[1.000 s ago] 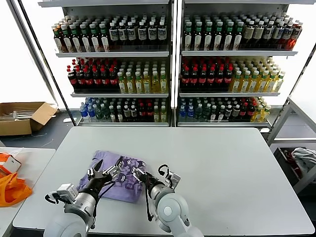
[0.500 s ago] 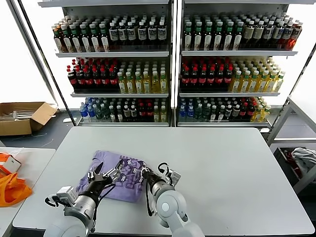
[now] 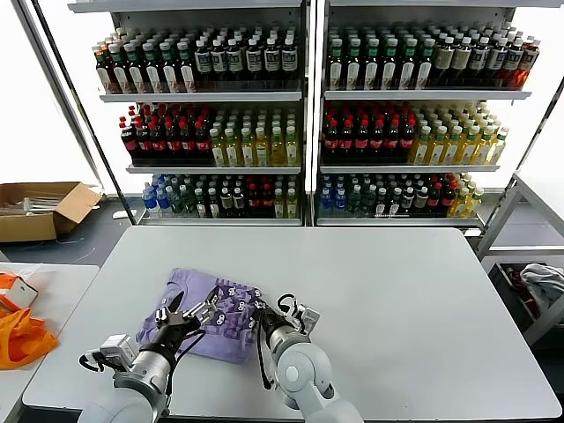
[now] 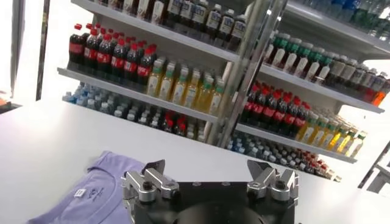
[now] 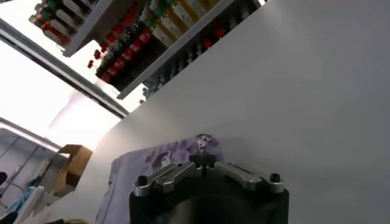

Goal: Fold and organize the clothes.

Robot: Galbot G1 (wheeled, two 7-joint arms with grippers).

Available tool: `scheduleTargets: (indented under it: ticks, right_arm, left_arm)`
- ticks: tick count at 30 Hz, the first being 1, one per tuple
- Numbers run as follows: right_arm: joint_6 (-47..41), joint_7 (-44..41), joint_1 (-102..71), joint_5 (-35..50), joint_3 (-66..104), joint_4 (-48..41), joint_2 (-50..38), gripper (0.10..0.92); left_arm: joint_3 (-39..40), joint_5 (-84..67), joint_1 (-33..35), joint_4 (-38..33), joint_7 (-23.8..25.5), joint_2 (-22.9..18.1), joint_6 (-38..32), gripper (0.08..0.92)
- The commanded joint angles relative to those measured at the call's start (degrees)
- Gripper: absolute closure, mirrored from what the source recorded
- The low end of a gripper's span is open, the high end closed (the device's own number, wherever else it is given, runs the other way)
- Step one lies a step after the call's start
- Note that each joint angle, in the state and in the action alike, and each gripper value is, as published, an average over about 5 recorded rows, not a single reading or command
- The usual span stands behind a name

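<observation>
The grey table (image 3: 397, 300) stretched beyond both grippers. The lavender T-shirt (image 3: 189, 295) lay flat under them, near the table's front edge. The left gripper (image 3: 188, 310) hovered over the shirt's middle, fingers spread wide. The right gripper (image 3: 259, 310) was pinched closed on the shirt's right edge.

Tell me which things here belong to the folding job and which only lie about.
For the job:
- purple T-shirt, lying on the table
- right claw, shut at the shirt's edge
- left claw, open over the shirt

Just lying about:
- orange bag on the side table
- cardboard box on the floor
- shelves of bottles behind
</observation>
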Motion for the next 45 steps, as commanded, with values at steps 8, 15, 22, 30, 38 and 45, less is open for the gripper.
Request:
scheduleTargets:
  ticks: [8, 15, 22, 30, 38, 45]
  right_arm:
    - [-8.06, -2.51, -3.63, -0.72, 10.19, 12.32, -24.07, 0.917]
    - [-8.39, -10.37, 3.14, -10.99, 11.45, 4.76, -29.03, 0.917]
    - [-8.41, -14.96, 10.81, -16.71, 10.1, -4.06, -29.44, 0.917]
    - [-8.4, -17.18, 9.9, -24.6, 9.74, -5.29, -28.27, 0.916]
    - [-8.3, -17.49, 1.31, -30.52, 12.22, 12.25, -25.82, 0.757]
    - [-8.35, -15.87, -3.9, -30.08, 7.88, 18.98, -24.29, 0.549]
  left_arm:
    - [2.49, 0.53, -0.64, -0.05, -0.02, -1.3, 0.05, 0.177]
    - [3.75, 0.68, -0.56, -0.48, -0.07, -1.44, 0.15, 0.177]
    - [3.85, 0.87, 0.42, -1.44, -0.06, -1.57, 0.24, 0.177]
    - [3.36, 0.9, 1.01, -1.8, -0.08, -1.76, 0.26, 0.177]
    - [3.91, 1.12, 0.68, -0.64, 0.0, -2.7, 0.42, 0.177]
    - [4.92, 1.59, 0.36, 0.2, 0.13, -3.43, 0.58, 0.177]
